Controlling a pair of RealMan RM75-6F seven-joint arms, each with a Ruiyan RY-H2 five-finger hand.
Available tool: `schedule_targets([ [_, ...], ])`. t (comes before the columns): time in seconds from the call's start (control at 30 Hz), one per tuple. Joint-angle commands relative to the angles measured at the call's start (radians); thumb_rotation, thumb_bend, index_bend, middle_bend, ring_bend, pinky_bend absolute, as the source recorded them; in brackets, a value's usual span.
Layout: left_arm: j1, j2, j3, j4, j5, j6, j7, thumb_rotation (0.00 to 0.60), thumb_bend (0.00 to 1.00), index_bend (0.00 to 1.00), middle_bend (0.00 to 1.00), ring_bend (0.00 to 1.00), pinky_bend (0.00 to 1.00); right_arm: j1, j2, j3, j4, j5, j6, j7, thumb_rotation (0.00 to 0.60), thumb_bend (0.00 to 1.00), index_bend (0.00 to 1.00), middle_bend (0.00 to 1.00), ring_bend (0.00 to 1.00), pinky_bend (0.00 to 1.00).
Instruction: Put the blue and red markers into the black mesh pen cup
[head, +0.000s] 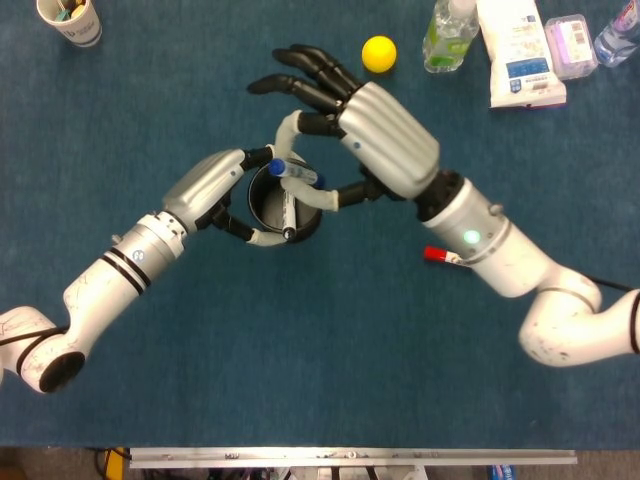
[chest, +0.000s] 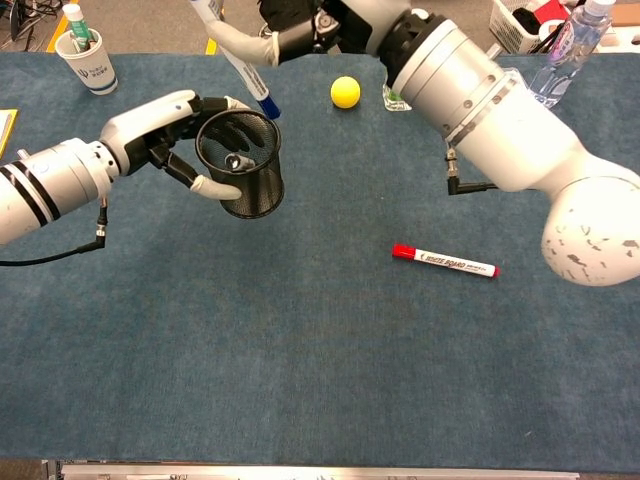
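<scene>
Blue marker sits pinched in the right hand, thumb and a finger clamped on its barrel while the other fingers fan out above. It hangs directly over the cup, tilted, its long axis running steeply downward with the lower end just at the rim on the far side in the chest view. The drop turns on that: the tip needs to be inside the mouth, not on the wire edge, and from here it looks about on the line, though I cannot tell for sure. The left hand grips the cup from the side, fingers wrapped round the wall, holding it above the worktop. A pale pen-like thing already lies inside the cup.

Red marker lies flat on the worktop, well apart from the cup, long axis roughly left to right, cap toward the cup. It lies under the right forearm in the head view, so the right hand is the nearer one for it. A yellow ball rests farther back.
</scene>
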Motion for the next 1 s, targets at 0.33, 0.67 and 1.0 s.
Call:
schedule_targets([
  [0.33, 0.002, -0.003, -0.003, -0.004, 0.001, 0.014, -0.007, 0.6, 0.15, 0.32, 0.34, 0.29, 0.25, 0.063, -0.13, 0.014, 0.137, 0.026, -0.049, -0.018, 0.6, 0.29, 0.36, 0.1, 0.0, 0.0],
  [0.67, 0.006, 0.007, 0.004, 0.01, 0.0, 0.013, -0.005, 0.6, 0.15, 0.32, 0.34, 0.29, 0.25, 0.024, -0.067, -0.001, 0.098, 0.024, -0.03, -0.069, 0.6, 0.07, 0.06, 0.03, 0.0, 0.0],
  [1.0, 0.021, 0.03, 0.026, 0.032, 0.014, 0.02, 0.006, 0.6, 0.15, 0.32, 0.34, 0.29, 0.25, -0.146, 0.227, -0.117, -0.091, 0.001, 0.015, -0.15, 0.6, 0.14, 0.32, 0.13, 0.0, 0.0],
])
